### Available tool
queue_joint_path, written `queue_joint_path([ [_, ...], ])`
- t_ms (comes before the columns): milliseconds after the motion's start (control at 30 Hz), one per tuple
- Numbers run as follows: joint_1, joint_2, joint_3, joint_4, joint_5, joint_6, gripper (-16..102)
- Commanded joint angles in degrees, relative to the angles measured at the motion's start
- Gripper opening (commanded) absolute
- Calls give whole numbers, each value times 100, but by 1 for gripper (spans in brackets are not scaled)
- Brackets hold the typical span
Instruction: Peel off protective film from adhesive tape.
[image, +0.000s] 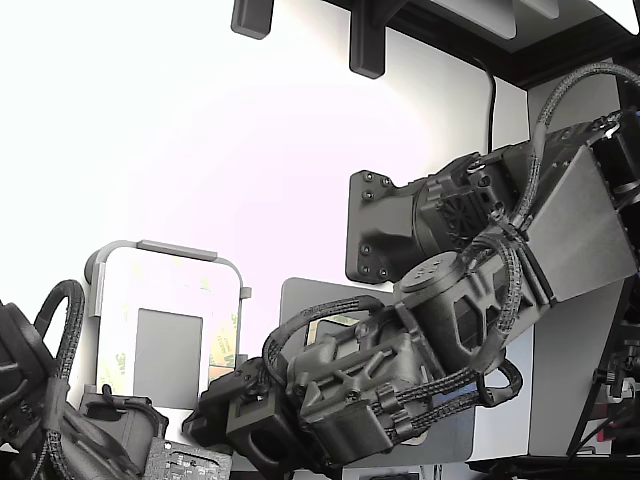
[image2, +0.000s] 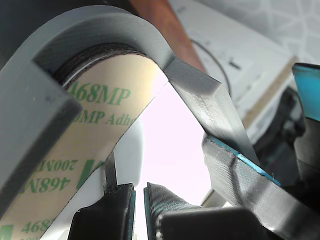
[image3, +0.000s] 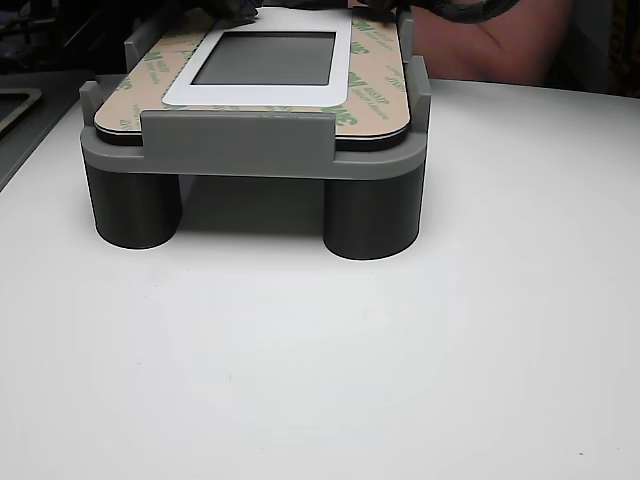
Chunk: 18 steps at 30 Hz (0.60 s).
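A white rounded panel (image: 170, 290) with a grey centre lies in a grey fixture (image: 165, 248). Pale-yellow protective film (image: 228, 340) with green print covers the adhesive tape strips along its edges; the tape itself is hidden under it. My gripper (image: 215, 395) sits at the panel's near corner on the exterior view's right. In the wrist view the film (image2: 95, 125) reads "468MP" and lies inside the fixture's rounded corner (image2: 200, 90). My gripper (image2: 139, 210) is right at the film's edge, its ribbed fingertips (image2: 107, 210) almost touching, with only a thin slit between them. Nothing shows in that slit.
The fixture (image3: 240, 140) stands on round legs on a white table (image3: 320, 350). Dark arm parts (image3: 232, 10) crowd the panel's far edge. A reddish-brown surface (image3: 480, 45) lies behind. A second dark arm (image: 40, 400) fills the exterior view's lower left.
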Motion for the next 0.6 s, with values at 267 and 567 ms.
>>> queue_joint_path([
  [267, -26, 141, -176, 62, -44, 105, 5],
  [567, -26, 123, -211, 105, -44, 158, 7],
])
